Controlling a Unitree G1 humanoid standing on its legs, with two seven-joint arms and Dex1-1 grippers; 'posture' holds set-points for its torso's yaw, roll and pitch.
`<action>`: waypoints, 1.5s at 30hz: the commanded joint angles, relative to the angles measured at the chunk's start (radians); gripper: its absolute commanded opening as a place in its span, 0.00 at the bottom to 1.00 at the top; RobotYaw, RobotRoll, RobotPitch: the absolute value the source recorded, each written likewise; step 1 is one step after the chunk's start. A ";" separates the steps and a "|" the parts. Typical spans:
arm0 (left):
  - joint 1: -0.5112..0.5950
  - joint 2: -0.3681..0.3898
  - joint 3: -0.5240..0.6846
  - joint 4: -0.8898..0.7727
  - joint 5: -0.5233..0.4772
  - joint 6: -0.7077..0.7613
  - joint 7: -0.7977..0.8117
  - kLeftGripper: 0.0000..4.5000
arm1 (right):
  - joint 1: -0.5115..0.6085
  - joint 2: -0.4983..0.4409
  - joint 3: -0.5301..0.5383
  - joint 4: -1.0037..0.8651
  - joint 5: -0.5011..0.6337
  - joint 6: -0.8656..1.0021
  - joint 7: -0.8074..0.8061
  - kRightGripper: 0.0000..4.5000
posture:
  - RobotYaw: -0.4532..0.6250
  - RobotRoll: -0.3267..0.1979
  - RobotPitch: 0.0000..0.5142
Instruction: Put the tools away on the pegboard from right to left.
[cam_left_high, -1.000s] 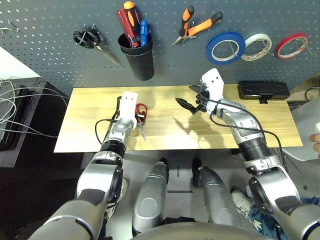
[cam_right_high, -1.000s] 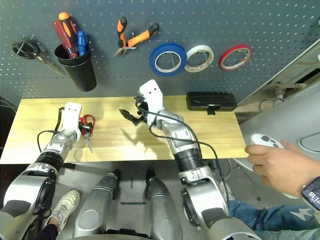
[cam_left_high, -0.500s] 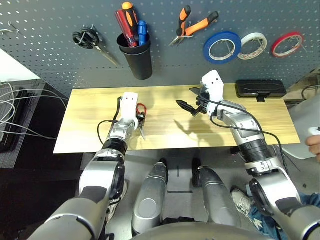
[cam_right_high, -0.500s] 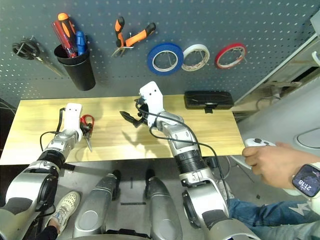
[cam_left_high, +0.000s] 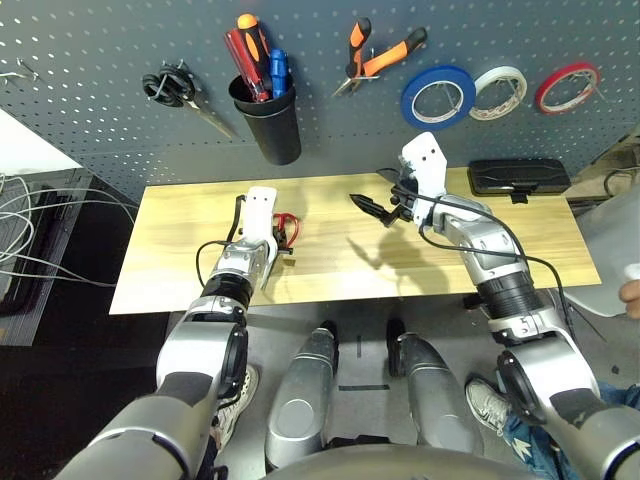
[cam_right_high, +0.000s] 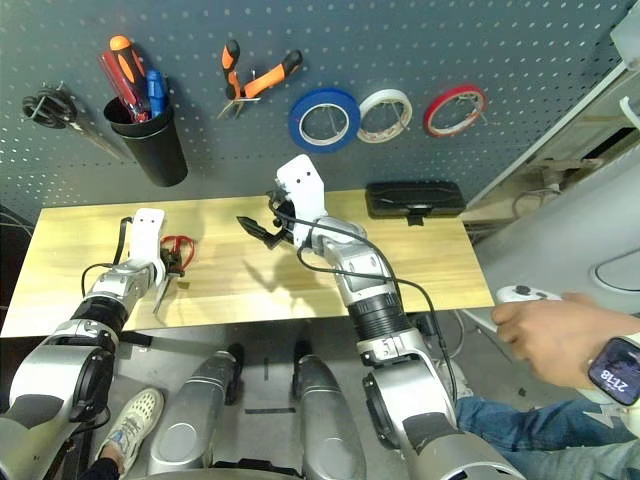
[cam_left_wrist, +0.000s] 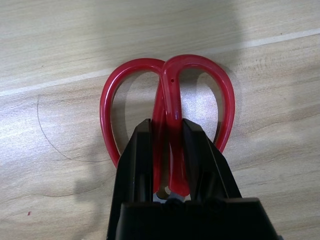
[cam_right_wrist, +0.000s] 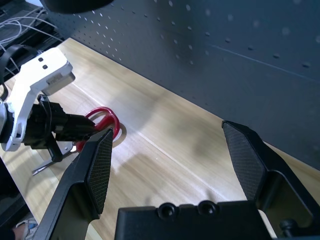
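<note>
On the tabletop (cam_left_high: 330, 230), at about 9 o'clock, lie the red scissors (cam_left_wrist: 167, 115). Their long line runs from 12 to 6, with the loops toward the pegboard (cam_left_high: 100, 60) and the blades toward the robot. The left hand (cam_left_wrist: 167, 145) is closed tight on the spot where the two loops meet. The right hand (cam_right_wrist: 172, 160) is wide open, holding nothing, above the middle. Up at 11 o'clock, a black cup (cam_left_high: 271, 124) holds a blue screwdriver (cam_left_high: 277, 71) and a red one (cam_left_high: 243, 64), handles up.

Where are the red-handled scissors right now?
The red-handled scissors lie on the wooden table, toward its left side, pinched where the two handle loops meet by the left pincer, below the black cup.
</note>
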 joint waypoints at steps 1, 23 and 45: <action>0.083 -0.029 -0.004 -0.022 -0.009 0.012 0.010 0.17 | -0.010 0.004 0.008 -0.044 0.013 0.018 0.014 1.00 | 0.52 0.62 0.61; 0.576 -0.011 0.023 -1.093 -0.013 0.014 0.086 0.17 | 0.003 -0.017 0.018 -0.146 0.055 0.078 0.079 1.00 | 0.58 0.62 0.65; 0.649 0.042 0.025 -1.171 0.078 -0.446 0.122 0.17 | -0.020 0.007 0.021 -0.150 0.085 -0.004 0.142 1.00 | 0.57 0.62 0.68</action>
